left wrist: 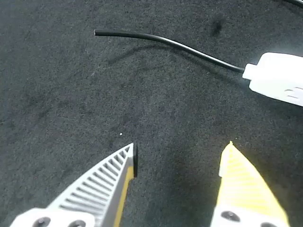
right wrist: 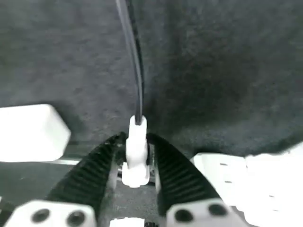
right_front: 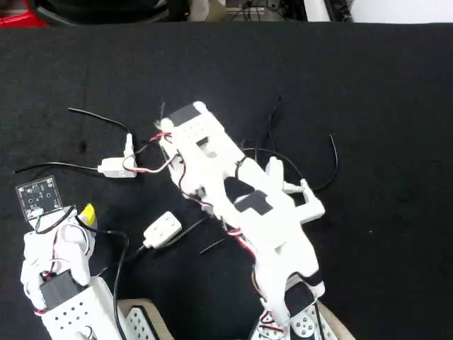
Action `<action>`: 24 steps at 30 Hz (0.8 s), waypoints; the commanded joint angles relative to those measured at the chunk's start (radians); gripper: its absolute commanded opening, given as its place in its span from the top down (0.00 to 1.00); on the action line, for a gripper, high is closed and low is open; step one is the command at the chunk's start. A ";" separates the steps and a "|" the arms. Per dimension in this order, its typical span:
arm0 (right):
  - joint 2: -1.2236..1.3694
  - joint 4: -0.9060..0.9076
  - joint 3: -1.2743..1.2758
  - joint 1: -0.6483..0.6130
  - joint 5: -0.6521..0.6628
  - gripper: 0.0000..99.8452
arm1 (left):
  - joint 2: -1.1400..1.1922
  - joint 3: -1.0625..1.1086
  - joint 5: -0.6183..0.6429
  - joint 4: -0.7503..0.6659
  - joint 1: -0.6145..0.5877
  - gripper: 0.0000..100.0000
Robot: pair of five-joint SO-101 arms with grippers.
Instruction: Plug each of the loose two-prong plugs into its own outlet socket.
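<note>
My right gripper (right wrist: 136,138) is shut on a white two-prong plug (right wrist: 135,153), whose black cord (right wrist: 133,56) trails away over the cloth. In the high view that gripper (right_front: 132,152) holds the plug (right_front: 129,145) near a white outlet socket (right_front: 115,168) at centre left. The same outlet (right wrist: 28,132) lies close beside the fingers. My left gripper (left wrist: 180,146) is open over bare cloth, with the outlet (left wrist: 277,78) and its cord ahead of it. In the high view it (right_front: 76,216) sits near the front left. A second outlet (right_front: 163,229) lies at front centre.
The right arm (right_front: 248,205) stretches diagonally across the table's middle. Beside it lie two more white plug-like pieces (right_front: 273,168) (right_front: 306,190) with thin black cords (right_front: 333,159). A small circuit board (right_front: 37,195) rides on the left arm. Black cloth (right_front: 382,99) covers the table.
</note>
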 commanded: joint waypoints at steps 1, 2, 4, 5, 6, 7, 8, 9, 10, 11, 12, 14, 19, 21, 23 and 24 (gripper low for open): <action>-0.222 0.032 0.054 -0.048 -0.005 0.99 | -0.005 -0.005 -0.005 -0.021 0.008 0.71; -0.285 0.031 0.093 -0.061 -0.005 0.99 | -0.005 -0.005 -0.005 -0.026 0.008 0.71; -0.410 0.023 0.160 -0.081 -0.005 0.99 | -0.005 -0.001 0.002 -0.052 0.007 0.71; -0.475 0.006 0.196 -0.084 -0.006 0.99 | -0.005 -0.001 0.003 -0.055 0.007 0.71; -0.542 -0.018 0.229 -0.087 -0.021 0.99 | -0.005 -0.004 0.003 -0.054 0.008 0.71; -0.607 -0.054 0.265 -0.087 -0.035 0.99 | -0.005 -0.010 0.005 -0.051 0.008 0.71; -0.674 -0.094 0.309 -0.087 -0.040 0.99 | -0.005 -0.012 0.005 -0.054 0.010 0.71; -0.740 -0.141 0.361 -0.087 -0.043 0.99 | -0.005 -0.012 0.009 -0.058 0.012 0.71; -0.803 -0.196 0.423 -0.091 -0.046 0.99 | -0.005 -0.013 0.023 -0.064 0.022 0.71; -0.868 -0.261 0.493 -0.103 -0.046 0.99 | -0.005 -0.015 0.032 -0.074 0.031 0.71; -0.932 -0.333 0.575 -0.117 -0.046 0.99 | -0.005 -0.028 0.041 -0.083 0.039 0.71; -1.053 -0.508 0.762 -0.153 -0.052 0.99 | -0.005 -0.071 0.060 -0.091 0.064 0.71; -1.336 -1.049 1.262 -0.247 -0.104 0.99 | -0.005 -0.216 0.181 -0.084 0.222 0.71; -1.414 -1.250 1.417 -0.255 -0.120 0.99 | -0.005 -0.249 0.216 -0.084 0.312 0.71; -1.465 -1.375 1.523 -0.255 -0.133 0.99 | -0.005 -0.274 0.232 -0.084 0.404 0.71; -1.477 -1.405 1.550 -0.255 -0.138 0.99 | -0.005 -0.278 0.232 -0.086 0.446 0.71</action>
